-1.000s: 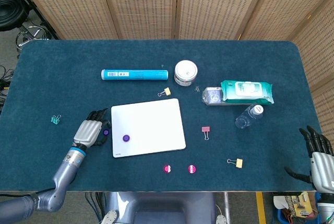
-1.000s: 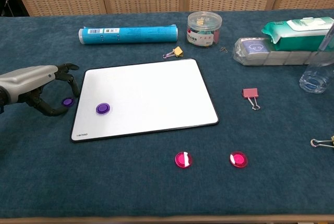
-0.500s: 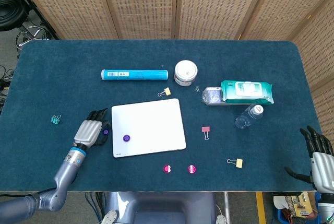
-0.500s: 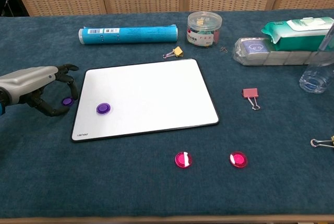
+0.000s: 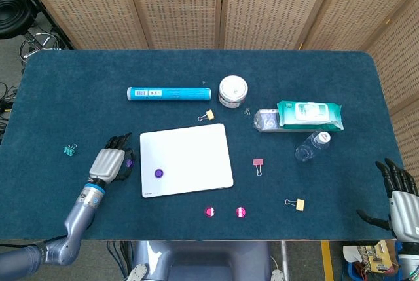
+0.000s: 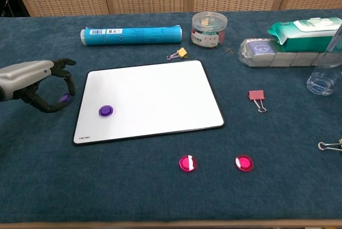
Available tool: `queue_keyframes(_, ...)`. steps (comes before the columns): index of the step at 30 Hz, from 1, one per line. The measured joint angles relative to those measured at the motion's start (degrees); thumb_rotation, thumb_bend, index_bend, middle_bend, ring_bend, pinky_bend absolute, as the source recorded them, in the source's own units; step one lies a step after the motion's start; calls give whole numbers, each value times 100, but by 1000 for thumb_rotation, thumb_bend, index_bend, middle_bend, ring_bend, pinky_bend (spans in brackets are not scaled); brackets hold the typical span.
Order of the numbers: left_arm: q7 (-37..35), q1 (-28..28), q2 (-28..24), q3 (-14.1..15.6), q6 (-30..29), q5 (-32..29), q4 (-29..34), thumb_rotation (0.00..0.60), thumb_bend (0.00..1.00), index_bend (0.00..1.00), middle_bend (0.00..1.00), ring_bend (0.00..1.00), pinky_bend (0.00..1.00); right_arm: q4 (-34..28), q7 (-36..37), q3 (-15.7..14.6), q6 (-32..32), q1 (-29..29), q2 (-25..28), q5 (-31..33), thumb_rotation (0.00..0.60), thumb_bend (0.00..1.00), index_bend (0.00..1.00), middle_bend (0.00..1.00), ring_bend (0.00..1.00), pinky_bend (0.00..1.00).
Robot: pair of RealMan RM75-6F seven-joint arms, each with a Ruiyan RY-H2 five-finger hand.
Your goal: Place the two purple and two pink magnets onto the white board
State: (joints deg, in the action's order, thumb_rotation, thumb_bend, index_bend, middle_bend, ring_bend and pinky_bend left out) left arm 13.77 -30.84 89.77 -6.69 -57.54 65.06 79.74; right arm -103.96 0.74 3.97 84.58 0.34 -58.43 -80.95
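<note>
At the left middle of both views the left hand point(image 6: 33, 82) hung over the tabletop point(image 5: 59, 97) just left of the white board point(image 6: 147, 98), its fingers point(image 6: 63, 79) curled down around a purple magnet point(image 6: 64, 98) that showed between fingertips and thumb; whether it was actually pinched or merely caged could not be told from these views. That magnet lay just beside the board's left edge, so the coming move looked like a short carry toward the right of the frame, and the left hand was by far the nearer one. The other purple magnet point(image 6: 106, 110) already sat on the board near its lower left corner. The two pink magnets point(image 6: 187, 163) lay side by side on the tabletop below the board's lower edge, well apart from either hand. The right hand point(image 5: 400, 192) rested at the lower right corner of the head view with its fingers spread and nothing in them. Compared with a second earlier, the left hand and the magnet under it had shifted slightly left and up, away from the board edge, which suggested the magnet had been lifted; everything else lay unchanged.
</note>
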Motion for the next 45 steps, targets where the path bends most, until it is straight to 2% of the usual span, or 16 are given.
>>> queue_keyframes(16,261,-294,-57,-300,15,-58,399,600,378,590,0,0,0,15,25,6,-35,11,7,43,600,0,0,0,0,0)
queue_keyframes(23,776,-580,192,-438,116,-390,359,600,378,590,0,0,0,28,56,21,-56,17,19,88,600,0,0,0,0,0)
queue_keyframes(33,1074,-798,585,-496,206,-833,101,600,378,572,0,0,0,42,105,37,-86,27,36,129,600,0,0,0,0,0)
queue_keyframes(36,1091,-808,663,-489,156,-869,30,600,375,461,0,0,0,45,121,39,-84,26,43,128,600,0,0,0,0,0)
queue_keyframes(38,1085,-812,699,-484,143,-887,-3,600,370,284,0,0,0,45,134,39,-82,25,47,125,600,0,0,0,0,0)
queue_keyframes(40,1045,-814,711,-477,143,-878,-7,600,369,185,0,0,0,44,139,40,-78,24,53,119,600,0,0,0,0,0)
queue_keyframes(45,983,-819,725,-435,128,-812,-20,600,360,107,0,0,0,37,137,36,-85,25,55,121,600,0,0,0,0,0)
